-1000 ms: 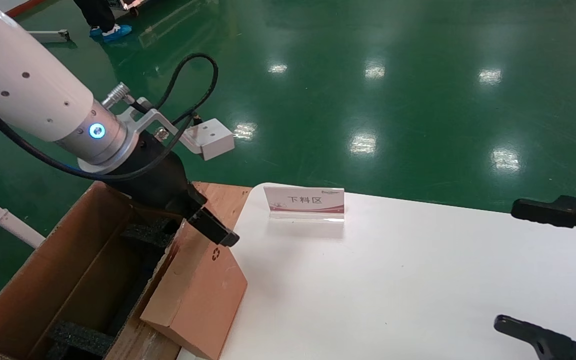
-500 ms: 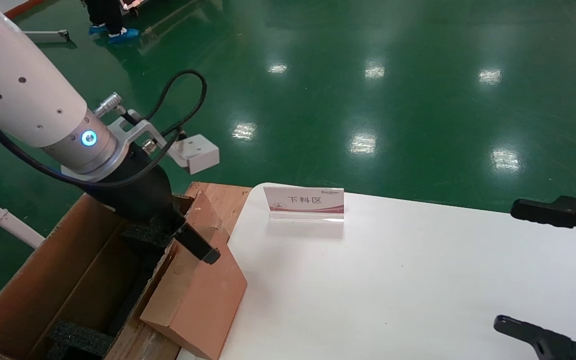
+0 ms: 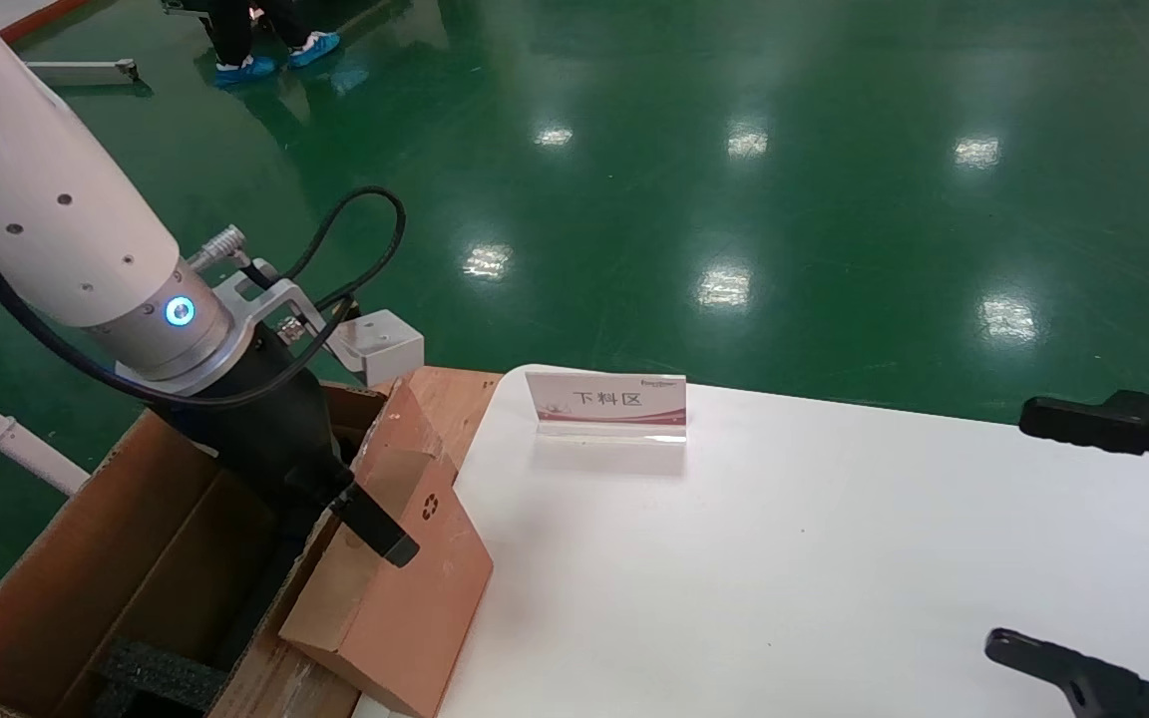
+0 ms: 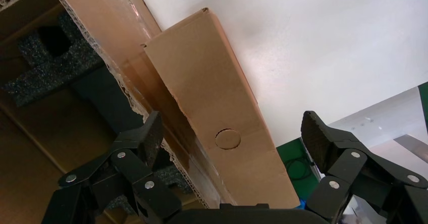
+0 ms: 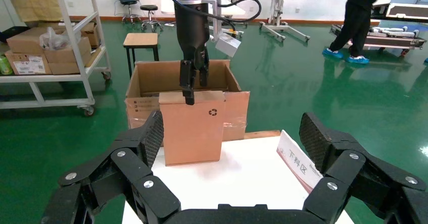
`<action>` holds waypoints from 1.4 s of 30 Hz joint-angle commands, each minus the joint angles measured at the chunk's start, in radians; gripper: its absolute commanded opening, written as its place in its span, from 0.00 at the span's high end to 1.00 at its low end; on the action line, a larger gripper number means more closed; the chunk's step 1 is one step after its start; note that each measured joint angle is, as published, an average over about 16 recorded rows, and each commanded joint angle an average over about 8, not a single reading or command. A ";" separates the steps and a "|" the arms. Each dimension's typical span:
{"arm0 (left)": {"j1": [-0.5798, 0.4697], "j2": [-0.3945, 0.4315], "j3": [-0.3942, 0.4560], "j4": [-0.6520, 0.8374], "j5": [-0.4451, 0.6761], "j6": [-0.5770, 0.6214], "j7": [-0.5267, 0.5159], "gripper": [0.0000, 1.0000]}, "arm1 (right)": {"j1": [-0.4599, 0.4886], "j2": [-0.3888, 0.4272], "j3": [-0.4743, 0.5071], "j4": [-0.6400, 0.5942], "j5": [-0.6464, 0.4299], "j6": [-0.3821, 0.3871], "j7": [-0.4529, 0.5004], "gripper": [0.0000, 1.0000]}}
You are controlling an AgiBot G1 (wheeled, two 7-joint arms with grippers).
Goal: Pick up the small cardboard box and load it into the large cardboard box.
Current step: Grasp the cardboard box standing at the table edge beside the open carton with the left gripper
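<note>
The small cardboard box [image 3: 405,588] stands upright on the table's left edge, its recycling symbol facing the table, leaning against the taped flap of the large cardboard box [image 3: 66,558]. My left gripper [image 3: 355,519] is open and straddles the small box's top narrow face [image 4: 217,118]. One finger [image 4: 144,138] is on the carton side, the other [image 4: 318,133] on the table side, both clear of the cardboard. The right wrist view shows it [image 5: 194,90] over the small box [image 5: 194,128]. Black foam [image 3: 151,673] lies inside the carton. My right gripper [image 3: 1018,529] is open, parked at the table's right.
A sign card [image 3: 606,401] stands at the back of the white table [image 3: 784,558]. A white pipe frame [image 3: 6,439] is left of the carton. A person [image 3: 265,50] walks on the green floor behind. A shelf [image 5: 50,47] and stool [image 5: 141,40] stand farther off.
My left gripper has moved down and toward me along the small box's top edge. The small box and the right arm have not moved. The person has walked to the right.
</note>
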 commanded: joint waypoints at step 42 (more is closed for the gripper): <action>0.032 -0.004 0.074 0.001 -0.002 -0.054 0.002 1.00 | 0.000 0.001 -0.001 0.000 0.001 0.001 -0.001 1.00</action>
